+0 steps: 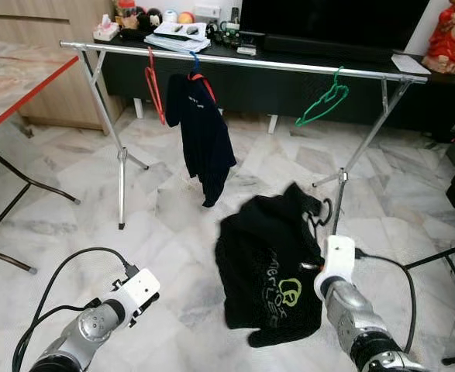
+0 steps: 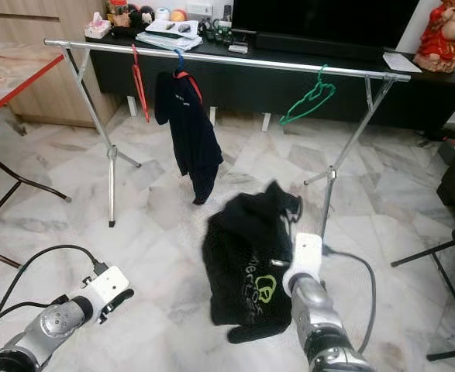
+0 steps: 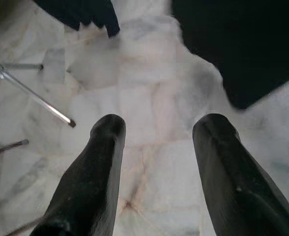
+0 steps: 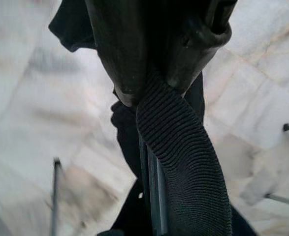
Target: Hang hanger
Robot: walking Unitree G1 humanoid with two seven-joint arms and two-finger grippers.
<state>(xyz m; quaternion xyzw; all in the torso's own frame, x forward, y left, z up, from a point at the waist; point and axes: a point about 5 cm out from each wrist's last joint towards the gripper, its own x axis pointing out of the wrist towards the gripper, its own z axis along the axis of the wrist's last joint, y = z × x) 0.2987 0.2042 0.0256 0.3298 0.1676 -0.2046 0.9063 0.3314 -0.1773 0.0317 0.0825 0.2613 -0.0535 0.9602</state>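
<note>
Hanging from the right gripper [image 4: 154, 83], a black sweater [image 1: 270, 271] on a dark hanger [image 4: 151, 191] is held low before the silver rail [image 1: 289, 67], the fingers clenched on its ribbed collar. The left gripper [image 3: 156, 132] is held over the marble floor [image 1: 165, 209] with its fingers spread apart.

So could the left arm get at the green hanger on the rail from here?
Probably not: the left gripper hangs open, low over the floor, and the green hanger hangs far across, beyond the black garment held by the right gripper.

You had a black sweater [image 1: 270, 271] with a green logo [image 1: 289, 292] over white-grey marble floor [image 1: 165, 194], a red hanger [image 1: 154, 84], a green hanger [image 1: 324, 101], a navy shirt [image 1: 204, 132], and a silver rail [image 1: 289, 66].
</note>
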